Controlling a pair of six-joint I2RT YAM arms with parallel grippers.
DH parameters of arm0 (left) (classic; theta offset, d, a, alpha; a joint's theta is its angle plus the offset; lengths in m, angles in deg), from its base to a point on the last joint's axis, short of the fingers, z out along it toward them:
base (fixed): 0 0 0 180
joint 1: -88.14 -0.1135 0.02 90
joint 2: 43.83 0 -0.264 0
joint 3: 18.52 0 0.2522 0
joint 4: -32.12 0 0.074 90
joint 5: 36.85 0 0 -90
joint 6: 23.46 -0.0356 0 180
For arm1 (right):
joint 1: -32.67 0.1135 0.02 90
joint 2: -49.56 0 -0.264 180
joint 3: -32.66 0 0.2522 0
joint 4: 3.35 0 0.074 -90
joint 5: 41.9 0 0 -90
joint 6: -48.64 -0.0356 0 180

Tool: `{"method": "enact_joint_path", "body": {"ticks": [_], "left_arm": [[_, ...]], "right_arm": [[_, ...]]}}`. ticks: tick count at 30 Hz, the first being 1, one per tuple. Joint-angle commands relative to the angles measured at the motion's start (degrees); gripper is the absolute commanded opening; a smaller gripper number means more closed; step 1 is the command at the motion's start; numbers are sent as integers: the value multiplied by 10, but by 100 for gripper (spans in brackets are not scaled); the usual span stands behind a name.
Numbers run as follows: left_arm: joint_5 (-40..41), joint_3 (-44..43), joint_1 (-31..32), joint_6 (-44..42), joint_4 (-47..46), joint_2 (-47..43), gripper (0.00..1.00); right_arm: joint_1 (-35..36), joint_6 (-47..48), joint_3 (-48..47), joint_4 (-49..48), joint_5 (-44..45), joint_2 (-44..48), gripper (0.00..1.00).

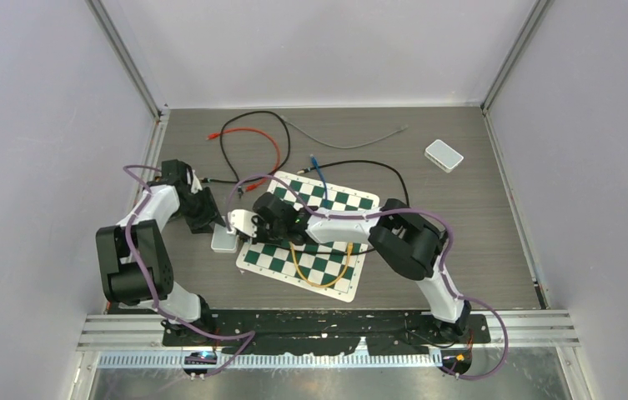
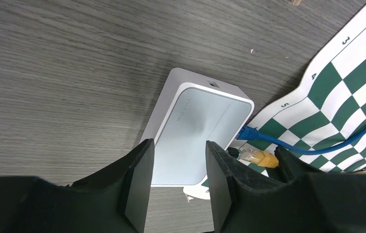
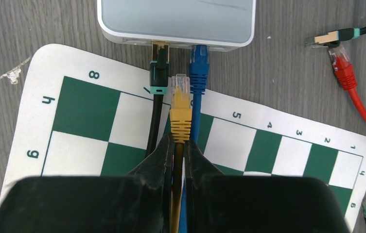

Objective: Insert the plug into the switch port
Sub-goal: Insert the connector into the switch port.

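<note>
The left arm (image 1: 153, 210) was bent at the elbow and reached in from the desk's left side, wrist tipped down over the switch (image 2: 205, 116). The left gripper (image 2: 180, 148) stood half open, just above the switch's near end. The right arm (image 1: 352, 223) lay stretched leftward across the chessboard mat (image 3: 93, 107). The right gripper (image 3: 179, 144) was pinched almost closed on the yellow plug (image 3: 181, 104) at the tail of its boot. The plug's tip hung just short of the port face, between a seated black plug (image 3: 159, 73) and a seated blue plug (image 3: 199, 68). The switch lay on the desk (image 1: 460, 233) at the mat's left edge.
</note>
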Motion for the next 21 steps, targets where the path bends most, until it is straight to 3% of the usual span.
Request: {"method": "enact_joint_path", "body": {"ticks": [1,12,21], "left_arm": [[-19,-21,-5,-12,8,8,45],[-59,-20,-4,-11,5,27,39],[17,-36,-8,-7,32,-14,41]], "right_arm": [[6,18,-32,-7,-5,-13,5],[10,16,-62,3,6,-23,5],[11,-24,-26,-8,32,46,5]]}}
